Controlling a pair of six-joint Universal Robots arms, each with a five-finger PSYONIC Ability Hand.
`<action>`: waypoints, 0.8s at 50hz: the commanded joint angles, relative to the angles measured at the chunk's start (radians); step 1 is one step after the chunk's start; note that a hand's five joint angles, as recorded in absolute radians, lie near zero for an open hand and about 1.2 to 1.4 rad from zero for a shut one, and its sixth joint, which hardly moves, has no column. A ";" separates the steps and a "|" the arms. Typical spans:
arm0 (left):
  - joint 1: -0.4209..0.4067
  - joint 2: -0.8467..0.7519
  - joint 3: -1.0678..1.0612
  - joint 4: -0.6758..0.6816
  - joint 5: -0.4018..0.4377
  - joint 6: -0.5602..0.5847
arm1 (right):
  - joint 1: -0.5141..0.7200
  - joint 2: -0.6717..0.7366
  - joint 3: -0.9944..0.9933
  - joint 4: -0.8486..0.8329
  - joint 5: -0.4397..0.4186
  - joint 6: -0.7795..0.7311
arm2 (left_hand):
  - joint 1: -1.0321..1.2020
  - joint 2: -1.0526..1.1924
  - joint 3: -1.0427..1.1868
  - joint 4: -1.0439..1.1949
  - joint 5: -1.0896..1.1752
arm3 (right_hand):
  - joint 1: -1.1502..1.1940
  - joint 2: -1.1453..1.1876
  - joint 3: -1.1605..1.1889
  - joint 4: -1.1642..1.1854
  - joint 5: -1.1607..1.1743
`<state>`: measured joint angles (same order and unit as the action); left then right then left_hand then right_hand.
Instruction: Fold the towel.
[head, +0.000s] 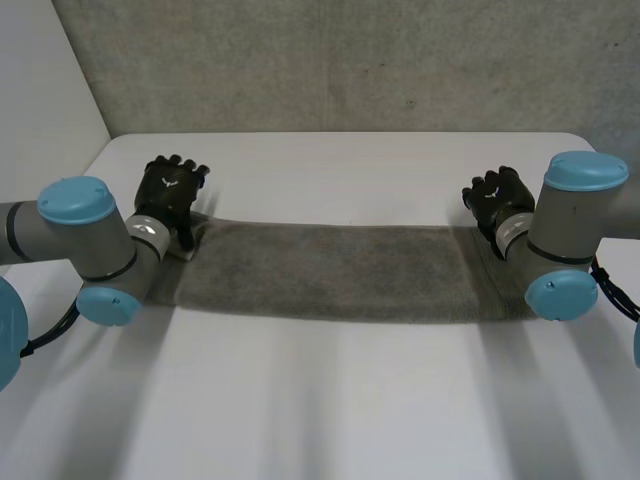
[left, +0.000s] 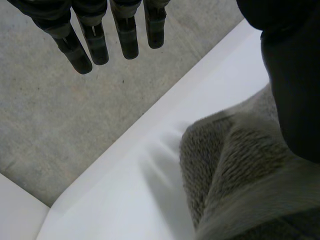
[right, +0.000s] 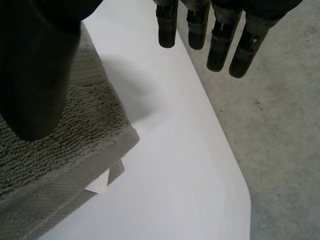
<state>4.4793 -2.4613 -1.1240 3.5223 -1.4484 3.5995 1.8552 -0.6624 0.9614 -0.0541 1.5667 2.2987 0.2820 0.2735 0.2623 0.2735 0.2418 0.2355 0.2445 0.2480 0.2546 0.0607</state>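
A grey towel (head: 330, 272) lies flat as a long folded strip across the white table (head: 320, 400). My left hand (head: 172, 190) stands at the towel's left end, by its far corner. In the left wrist view its fingers (left: 127, 35) are straight and spread away from the thumb (left: 295, 75), which hangs above the towel's rumpled corner (left: 240, 165). My right hand (head: 500, 200) stands at the towel's right end, far corner. Its fingers (right: 220, 40) are straight too, and its thumb (right: 35, 65) sits over the layered towel corner (right: 60, 150). Neither hand pinches the cloth.
A small white tag (right: 99, 184) pokes out under the right corner of the towel. The table's far edge (head: 340, 135) runs just beyond both hands, with grey concrete (head: 350, 60) behind it. Bare table lies in front of the towel.
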 joint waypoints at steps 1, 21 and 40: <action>-0.006 0.140 -0.115 0.018 0.005 -0.019 | 0.001 -0.175 0.145 -0.066 0.001 0.054 | -0.086 -0.078 -0.066 -0.078 -0.220 | -0.061 -0.070 -0.073 -0.080 -0.061; 0.015 0.472 -0.592 0.041 0.094 -0.211 | -0.043 -0.451 0.551 0.129 -0.114 0.140 | -0.039 -0.031 -0.019 -0.031 -0.173 | 0.269 0.260 0.256 0.250 0.269; 0.031 0.478 -0.617 0.010 0.097 -0.226 | -0.105 -0.322 0.559 0.042 -0.122 0.131 | -0.042 -0.034 -0.022 -0.034 -0.176 | 0.536 0.527 0.523 0.516 0.536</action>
<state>4.5050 -1.9850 -1.7428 3.5308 -1.3487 3.3721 1.7669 -1.0217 1.5303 0.0121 1.4375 2.4383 0.2820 0.2742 0.2649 0.2735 0.2625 0.6310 0.6255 0.6287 0.6297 0.4599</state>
